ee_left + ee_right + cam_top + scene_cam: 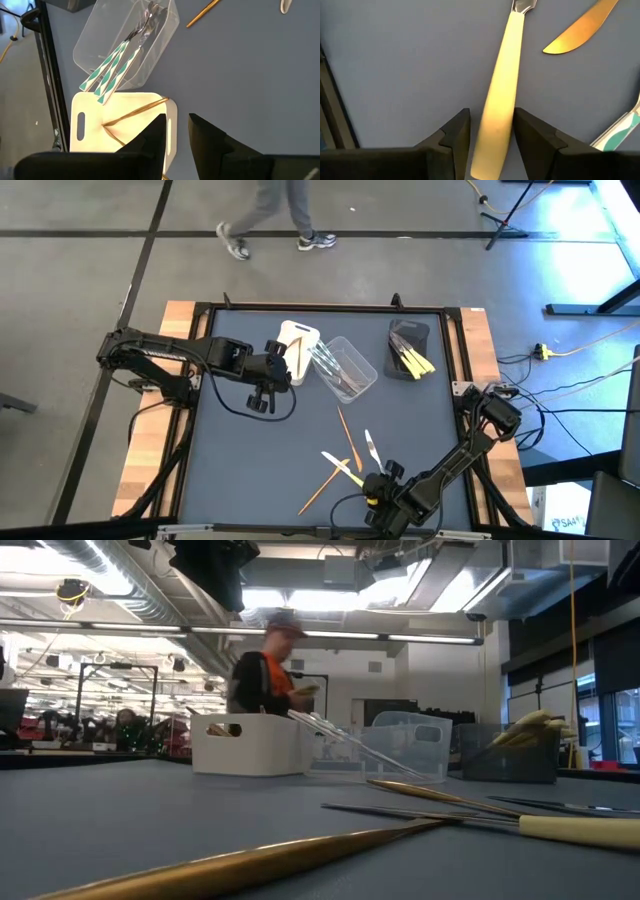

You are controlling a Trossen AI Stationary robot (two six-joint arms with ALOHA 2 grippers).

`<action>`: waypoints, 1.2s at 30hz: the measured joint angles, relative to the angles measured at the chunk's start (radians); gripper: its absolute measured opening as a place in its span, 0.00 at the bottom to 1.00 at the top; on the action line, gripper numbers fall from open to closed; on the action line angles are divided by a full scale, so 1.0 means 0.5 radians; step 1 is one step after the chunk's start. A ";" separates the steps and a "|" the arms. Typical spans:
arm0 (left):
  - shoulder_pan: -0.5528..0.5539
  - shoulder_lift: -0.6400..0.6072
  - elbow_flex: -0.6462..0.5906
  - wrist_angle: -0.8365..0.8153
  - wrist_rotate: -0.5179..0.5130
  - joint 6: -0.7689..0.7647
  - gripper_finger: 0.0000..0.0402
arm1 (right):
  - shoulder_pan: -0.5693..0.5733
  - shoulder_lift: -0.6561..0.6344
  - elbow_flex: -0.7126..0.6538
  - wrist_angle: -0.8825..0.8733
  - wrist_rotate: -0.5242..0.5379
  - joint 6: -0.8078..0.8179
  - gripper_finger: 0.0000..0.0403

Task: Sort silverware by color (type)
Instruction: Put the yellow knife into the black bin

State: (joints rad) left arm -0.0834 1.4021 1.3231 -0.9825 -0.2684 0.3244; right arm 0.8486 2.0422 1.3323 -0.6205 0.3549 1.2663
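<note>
The right gripper (490,132) was seen straddling the yellow-handled utensil (500,100) on the table's near edge, fingers parted; squeezing mid-handle was advised; the left gripper (176,132), unclenched and empty, hovered beside the white tub (90,120).

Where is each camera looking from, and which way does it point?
High view: above the table, looking straight down; both arms show, left pincer by the white tub, right pincer near the front edge.
Low view: at tabletop height, looking across at the tubs; the left gripper shows at the top edge.
Left wrist view: looks past its fingers at the white tub and clear tub.
Right wrist view: fingers straddle a yellow-handled piece.
All but the right wrist show the white tub.
</note>
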 joint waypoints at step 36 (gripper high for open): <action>0.000 0.000 0.000 0.000 0.001 0.000 0.19 | 0.002 0.008 0.011 -0.030 0.055 0.023 0.16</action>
State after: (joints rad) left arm -0.0834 1.4021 1.3231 -0.9826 -0.2681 0.3244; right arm 0.8494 2.0463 1.3377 -0.6355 0.3823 1.2776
